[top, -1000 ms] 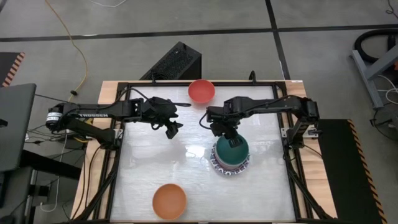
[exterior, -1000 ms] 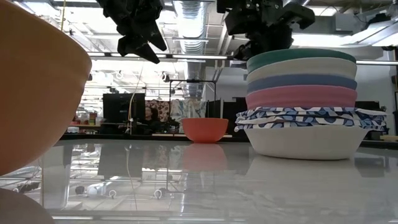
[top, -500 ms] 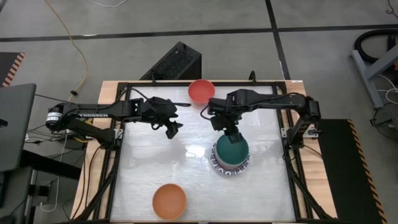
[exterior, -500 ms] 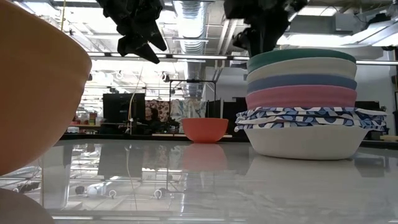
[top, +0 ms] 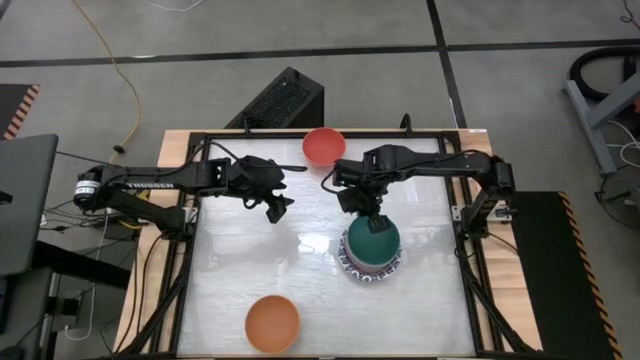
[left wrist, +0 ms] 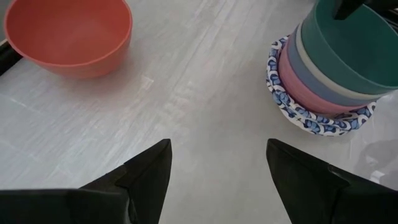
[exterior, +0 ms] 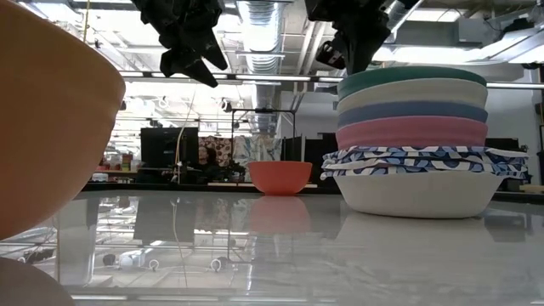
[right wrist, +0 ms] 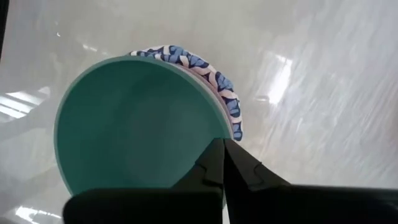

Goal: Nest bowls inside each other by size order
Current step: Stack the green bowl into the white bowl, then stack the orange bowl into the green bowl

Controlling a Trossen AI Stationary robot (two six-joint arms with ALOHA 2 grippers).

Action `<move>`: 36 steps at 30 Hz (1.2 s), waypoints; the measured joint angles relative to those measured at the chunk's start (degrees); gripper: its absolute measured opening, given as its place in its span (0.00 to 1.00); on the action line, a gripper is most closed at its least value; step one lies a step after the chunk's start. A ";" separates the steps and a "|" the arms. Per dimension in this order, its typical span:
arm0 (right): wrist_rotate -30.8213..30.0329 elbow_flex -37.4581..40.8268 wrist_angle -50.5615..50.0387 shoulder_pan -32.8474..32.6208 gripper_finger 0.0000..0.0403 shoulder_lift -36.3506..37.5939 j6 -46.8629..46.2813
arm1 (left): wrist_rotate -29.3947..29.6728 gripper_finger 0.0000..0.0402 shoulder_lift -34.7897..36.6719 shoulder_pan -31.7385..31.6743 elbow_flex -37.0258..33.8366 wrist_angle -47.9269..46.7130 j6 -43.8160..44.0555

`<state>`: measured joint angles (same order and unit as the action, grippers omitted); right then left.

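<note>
Bowls look rigid, light and slick. The stack of patterned and plain round bowls [top: 372, 252], teal on top, sits right of centre on the pale glossy surface [top: 250, 260]. The orange bowl [top: 272, 323] sits near-left, the small red bowl [top: 323, 145] at the far edge; each is best pinched at its rim (judging by thin lips). Right end effector [top: 363, 207] hovers closed over the stack's far rim, holding nothing; left end effector [top: 277, 206] waits open. How many patterned bowls lie beneath is hard to tell.
</note>
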<state>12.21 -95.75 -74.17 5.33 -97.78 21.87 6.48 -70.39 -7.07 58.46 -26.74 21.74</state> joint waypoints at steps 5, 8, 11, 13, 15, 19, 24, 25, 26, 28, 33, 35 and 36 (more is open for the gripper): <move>-0.09 1.55 1.52 -0.03 0.02 -0.05 -0.27 | 0.00 0.63 0.00 0.00 0.00 0.02 -0.02; -0.07 2.30 2.49 0.08 0.01 -0.09 -0.42 | 0.00 0.63 0.00 -0.01 0.00 0.02 -0.02; -0.06 2.70 2.63 0.40 0.02 -0.09 -0.46 | 0.00 0.63 0.00 0.00 0.00 0.02 -0.02; -0.07 3.59 3.40 0.45 0.02 -0.08 -0.46 | 0.00 0.63 0.00 0.00 0.00 0.04 0.00; -0.09 4.82 3.80 0.49 0.02 -0.07 -0.64 | 0.00 0.63 0.00 0.00 0.00 0.04 0.02; -0.11 5.51 4.06 0.43 0.02 -0.09 -0.88 | 0.00 0.63 0.00 0.00 0.00 0.03 0.02; -0.51 5.49 4.04 0.45 0.02 -0.04 -1.05 | 0.00 0.63 0.00 0.00 0.00 0.04 0.04; -0.62 5.21 3.72 0.45 0.02 -0.03 -1.05 | 0.00 0.63 0.00 0.00 0.00 0.04 0.04; -1.10 4.70 3.60 0.45 0.02 -0.01 -1.07 | 0.00 0.63 0.00 0.00 0.00 0.04 0.04; -1.99 3.46 3.51 0.36 0.02 0.03 -1.05 | 0.00 0.63 0.00 0.00 0.00 0.04 0.04; -2.02 0.17 0.54 0.06 0.02 0.46 -1.08 | 0.00 0.63 0.00 -0.01 0.00 0.04 0.09; -2.08 -0.10 0.41 -0.22 0.02 1.54 -1.04 | 0.00 0.63 0.00 -0.02 0.00 0.04 0.10; -2.45 -0.11 0.87 -0.31 0.02 2.28 -1.05 | 0.00 0.63 0.00 0.00 0.00 0.01 0.11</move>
<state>9.76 -95.86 -73.30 5.02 -95.50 20.82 6.48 -70.39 -7.07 58.46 -26.73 21.85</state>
